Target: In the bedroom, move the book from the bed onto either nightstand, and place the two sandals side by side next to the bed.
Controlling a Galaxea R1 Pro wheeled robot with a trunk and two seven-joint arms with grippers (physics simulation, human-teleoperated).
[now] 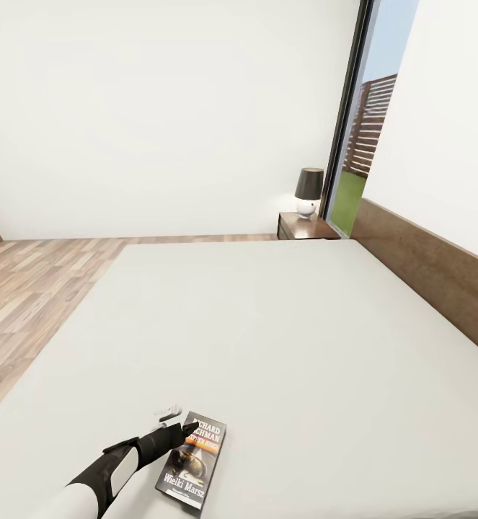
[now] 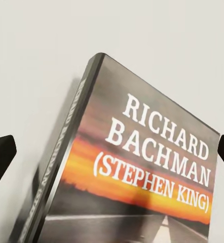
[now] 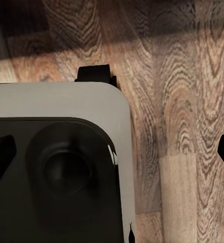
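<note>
Book (image 1: 193, 461) flat on bed (image 1: 282, 339), bottom centre of head frame, long axis running up-right to down-left; left gripper (image 1: 183, 429), jaws spread, sits at its upper-left corner, so left arm is nearer; right gripper (image 3: 112, 147) spread over floor.

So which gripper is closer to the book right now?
Left. The left gripper is at the book on the bed, open, fingertips either side of its cover. The right gripper hangs over wood floor beside the robot's base.
</note>
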